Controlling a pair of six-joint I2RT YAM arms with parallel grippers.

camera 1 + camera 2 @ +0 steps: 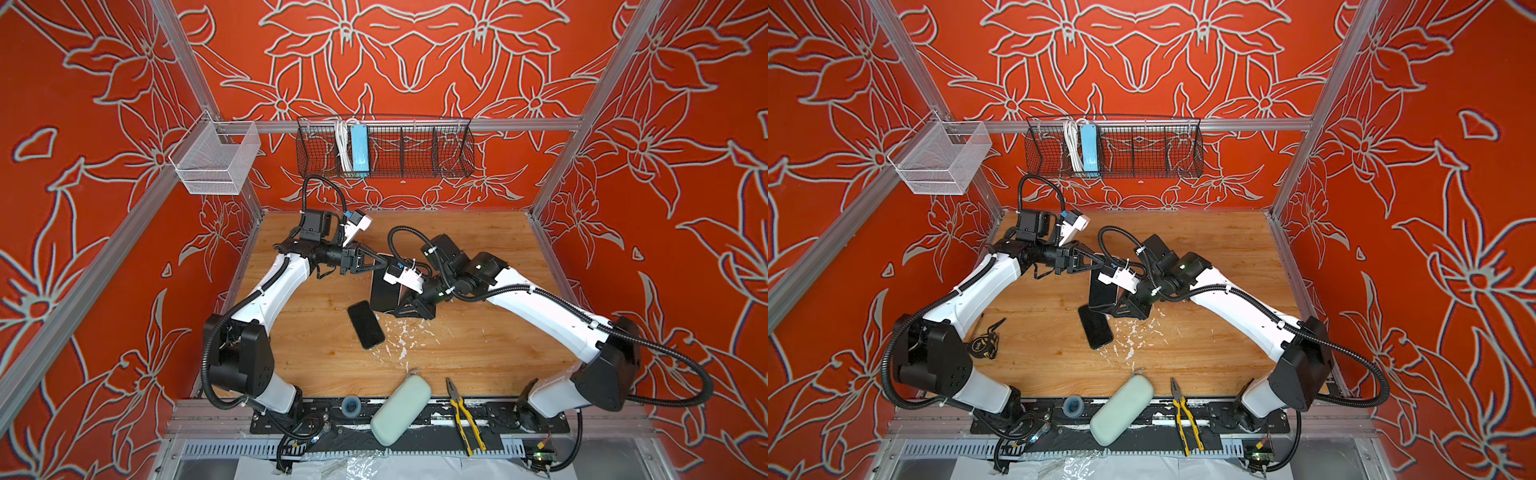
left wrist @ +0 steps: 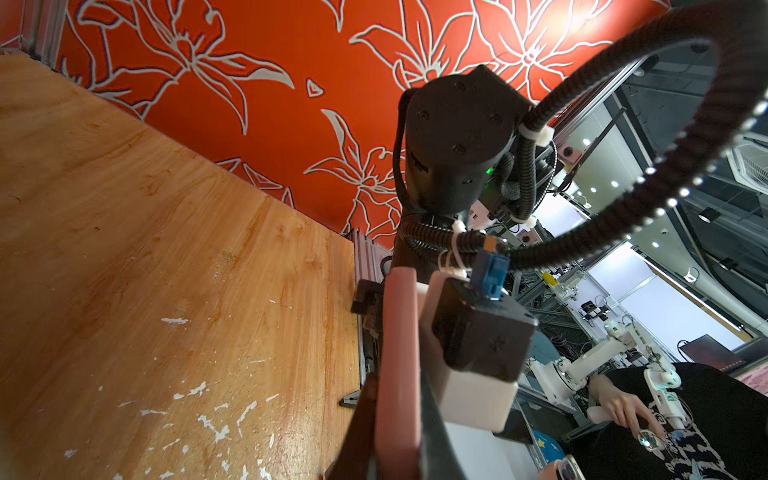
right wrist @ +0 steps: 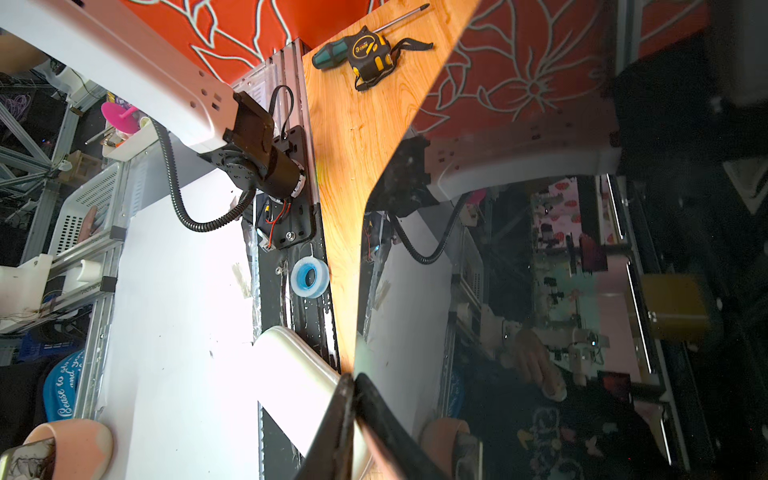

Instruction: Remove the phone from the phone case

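The right claw (image 3: 353, 380) is clamped on the edge of the glossy black phone (image 1: 382, 291), held tilted over the middle of the bench (image 1: 478, 340). The left claw (image 1: 388, 262) is closed on a pink strip (image 2: 399, 332) at the phone's far end. A dark slab (image 1: 365, 324) lies flat just beside it.

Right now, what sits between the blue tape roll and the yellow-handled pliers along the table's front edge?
A pale green oblong case lies between the tape roll and the pliers; both top views show it.
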